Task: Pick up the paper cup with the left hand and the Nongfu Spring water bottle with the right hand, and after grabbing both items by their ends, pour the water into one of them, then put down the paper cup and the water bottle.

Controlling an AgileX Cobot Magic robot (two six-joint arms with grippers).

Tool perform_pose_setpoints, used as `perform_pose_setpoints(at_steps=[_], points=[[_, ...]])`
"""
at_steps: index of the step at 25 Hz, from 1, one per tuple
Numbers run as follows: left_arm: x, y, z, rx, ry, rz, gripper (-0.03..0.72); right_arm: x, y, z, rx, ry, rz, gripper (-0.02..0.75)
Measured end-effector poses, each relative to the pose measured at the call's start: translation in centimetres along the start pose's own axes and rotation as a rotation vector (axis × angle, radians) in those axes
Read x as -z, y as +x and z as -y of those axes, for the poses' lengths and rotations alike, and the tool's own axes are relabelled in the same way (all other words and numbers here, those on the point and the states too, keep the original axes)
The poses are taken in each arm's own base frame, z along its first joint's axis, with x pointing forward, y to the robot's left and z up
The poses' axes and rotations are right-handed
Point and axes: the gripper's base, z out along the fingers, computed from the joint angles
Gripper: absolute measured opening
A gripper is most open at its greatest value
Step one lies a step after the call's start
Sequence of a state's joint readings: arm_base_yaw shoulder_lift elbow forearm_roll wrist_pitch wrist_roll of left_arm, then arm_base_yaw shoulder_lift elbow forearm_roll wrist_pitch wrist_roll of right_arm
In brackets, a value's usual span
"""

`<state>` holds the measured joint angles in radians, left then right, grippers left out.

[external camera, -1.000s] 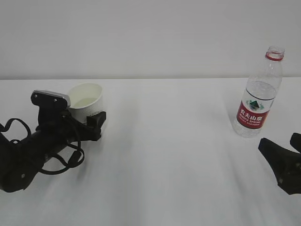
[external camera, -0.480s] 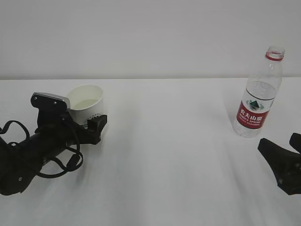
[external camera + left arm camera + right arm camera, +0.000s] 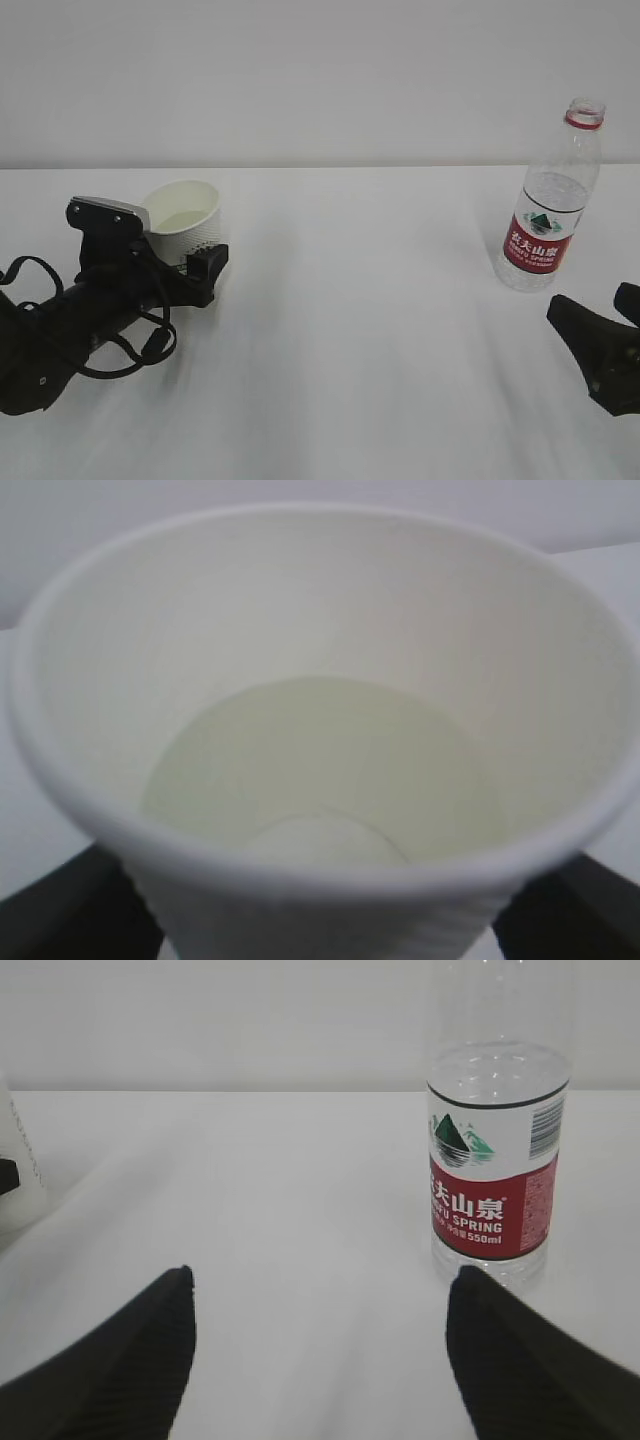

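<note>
black left hand w/ loose cables, silver-grey block, black blocky right hand

**Wide bare middle, obstacles at both edges**

The white surface lies bare across the centre and lower middle of the exterior frame, and a hand could pass there freely. At left centre the paper cup stands upright between the spread fingers of the left hand, whose arm and loose cables fill the lower left. At upper right stands the Nongfu Spring water bottle. The right hand sits just below it, apart, jaws wide.
</note>
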<state>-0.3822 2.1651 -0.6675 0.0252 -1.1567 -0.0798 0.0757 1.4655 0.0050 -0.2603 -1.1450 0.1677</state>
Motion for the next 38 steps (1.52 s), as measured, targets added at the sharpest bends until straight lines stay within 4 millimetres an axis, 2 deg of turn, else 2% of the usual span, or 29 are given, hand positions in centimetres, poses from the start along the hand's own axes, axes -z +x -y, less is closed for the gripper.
perform_pose_setpoints(at_steps=[6,13,18,28,38], points=[[0.9,0.3,0.0,0.001,-0.002,-0.023,0.687,0.0,0.0,0.0,0.001,-0.002,0.000,0.589],[2.3,-0.3,0.1,0.002,-0.002,-0.025,0.683,0.0,0.0,0.0,0.001,-0.002,0.000,0.589],[3.1,0.2,0.1,0.001,0.002,-0.054,0.678,0.0,0.0,0.0,0.001,-0.002,0.000,0.589],[5.7,-0.8,0.3,-0.001,0.005,-0.053,0.652,0.0,0.0,0.0,-0.013,-0.002,0.000,0.589],[8.9,-0.6,0.4,-0.003,0.011,-0.094,0.634,0.0,-0.1,0.4,-0.039,0.046,0.008,0.589]])
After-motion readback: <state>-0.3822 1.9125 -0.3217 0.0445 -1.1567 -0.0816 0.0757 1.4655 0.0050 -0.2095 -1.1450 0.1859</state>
